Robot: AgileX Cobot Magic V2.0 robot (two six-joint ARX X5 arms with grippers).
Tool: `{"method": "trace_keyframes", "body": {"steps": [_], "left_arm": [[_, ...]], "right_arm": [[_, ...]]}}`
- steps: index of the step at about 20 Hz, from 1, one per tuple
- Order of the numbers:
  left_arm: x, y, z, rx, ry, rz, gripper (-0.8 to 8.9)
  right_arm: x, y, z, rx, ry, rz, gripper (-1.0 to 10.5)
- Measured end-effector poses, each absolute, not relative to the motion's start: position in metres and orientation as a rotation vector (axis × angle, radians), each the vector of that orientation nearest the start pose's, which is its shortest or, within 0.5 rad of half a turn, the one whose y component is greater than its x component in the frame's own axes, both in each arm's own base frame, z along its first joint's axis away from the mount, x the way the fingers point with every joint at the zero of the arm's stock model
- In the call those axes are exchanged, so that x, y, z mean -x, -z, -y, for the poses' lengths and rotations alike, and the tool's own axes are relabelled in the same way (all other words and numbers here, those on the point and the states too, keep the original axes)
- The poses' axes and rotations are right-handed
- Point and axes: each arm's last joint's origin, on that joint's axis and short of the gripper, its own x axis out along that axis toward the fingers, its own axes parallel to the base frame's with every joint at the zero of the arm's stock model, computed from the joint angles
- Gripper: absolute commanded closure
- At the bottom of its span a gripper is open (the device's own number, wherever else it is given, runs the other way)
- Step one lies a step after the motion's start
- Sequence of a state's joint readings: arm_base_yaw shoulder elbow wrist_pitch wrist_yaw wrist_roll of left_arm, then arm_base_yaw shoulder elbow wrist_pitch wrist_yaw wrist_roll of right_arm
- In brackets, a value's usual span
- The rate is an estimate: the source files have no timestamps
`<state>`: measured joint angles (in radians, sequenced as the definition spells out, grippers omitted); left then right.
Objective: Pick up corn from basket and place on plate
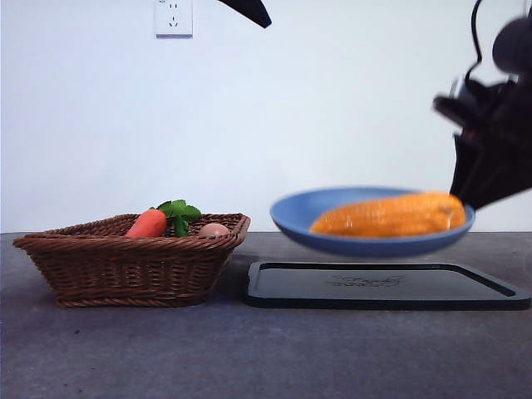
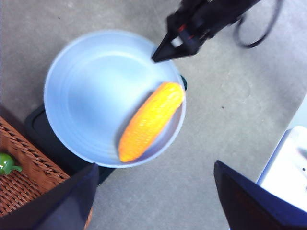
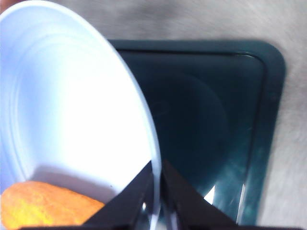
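The counter (image 1: 249,357) is carrying a black tray (image 1: 386,286) and, to its side, the basket (image 1: 133,262). The basket is holding a carrot (image 1: 148,224) with green leaves (image 1: 179,214) and a pale rounded item (image 1: 214,229) beside it. The plate (image 1: 366,241) is hanging in the air above the tray, tilted slightly and blurred. The corn (image 1: 389,215) is lying inside the plate, along the side nearest the right gripper (image 3: 157,191). The right gripper is pinching the plate's rim, its fingers (image 3: 180,199) nearly closed with only the rim between them; the corn is lying just beside those fingers, inside the rim, not touching them. The left gripper (image 2: 153,196) is hovering high over the plate's near edge with its fingers (image 2: 62,201) spread wide and holding nothing.
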<state>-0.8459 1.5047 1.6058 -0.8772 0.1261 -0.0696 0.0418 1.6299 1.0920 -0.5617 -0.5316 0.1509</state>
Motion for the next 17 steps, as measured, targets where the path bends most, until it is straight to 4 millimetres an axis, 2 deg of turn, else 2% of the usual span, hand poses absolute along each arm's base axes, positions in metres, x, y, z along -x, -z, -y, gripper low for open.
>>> {"method": "trace_keyframes", "body": {"steps": [4,7,13,14,17], "left_arm": [[-0.202,-0.384,0.233,-0.222,0.892,-0.786,4.22],[-0.202,-0.384,0.233,-0.219,0.891,-0.787,4.22],[-0.202,-0.384,0.233,-0.215,0.889,-0.789,4.22],[-0.202,-0.384,0.233,-0.215,0.889,-0.789,4.22],[-0.202,-0.384,0.233,-0.214,0.889,-0.789,4.22]], "right_arm": [[-0.335,-0.18,-0.023,-0.453,-0.399,-1.152,9.5],[-0.34,-0.164,-0.021,-0.483,-0.382,-1.195,9.5],[-0.341,-0.16,-0.021,-0.493,-0.379,-1.203,9.4],[-0.341,-0.16,-0.021,-0.494,-0.379,-1.205,9.2],[-0.34,-0.16,-0.021,-0.499,-0.383,-1.214,7.5]]}}
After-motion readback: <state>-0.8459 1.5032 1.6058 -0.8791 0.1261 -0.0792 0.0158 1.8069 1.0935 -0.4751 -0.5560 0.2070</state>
